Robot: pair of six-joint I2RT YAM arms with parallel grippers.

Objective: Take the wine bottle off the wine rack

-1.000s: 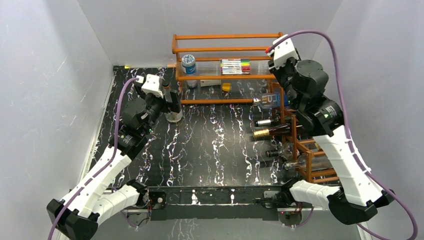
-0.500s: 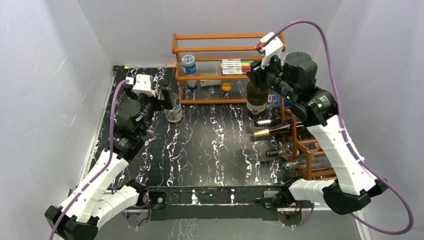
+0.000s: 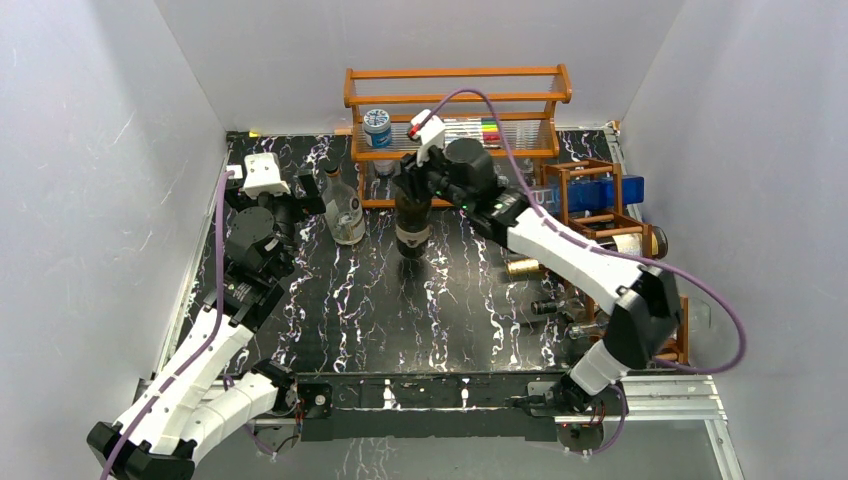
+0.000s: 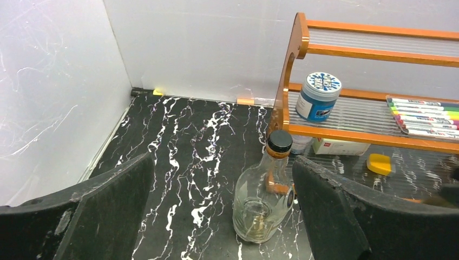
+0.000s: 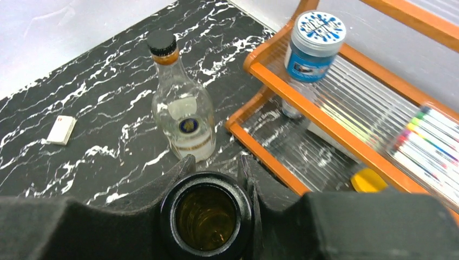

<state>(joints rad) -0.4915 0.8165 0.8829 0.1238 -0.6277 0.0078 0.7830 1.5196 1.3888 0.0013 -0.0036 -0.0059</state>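
Bottles out in the open number two. One dark wine bottle (image 3: 411, 225) is upright before the orange shelf (image 3: 455, 98), well apart from the wine rack (image 3: 590, 190), its neck clenched in the right gripper (image 3: 412, 188). One clear bottle (image 3: 346, 215) stands near the left gripper (image 4: 222, 160), whose jaws gape wide on nothing. The wine rack (far right) holds at least three more bottles, lying down.
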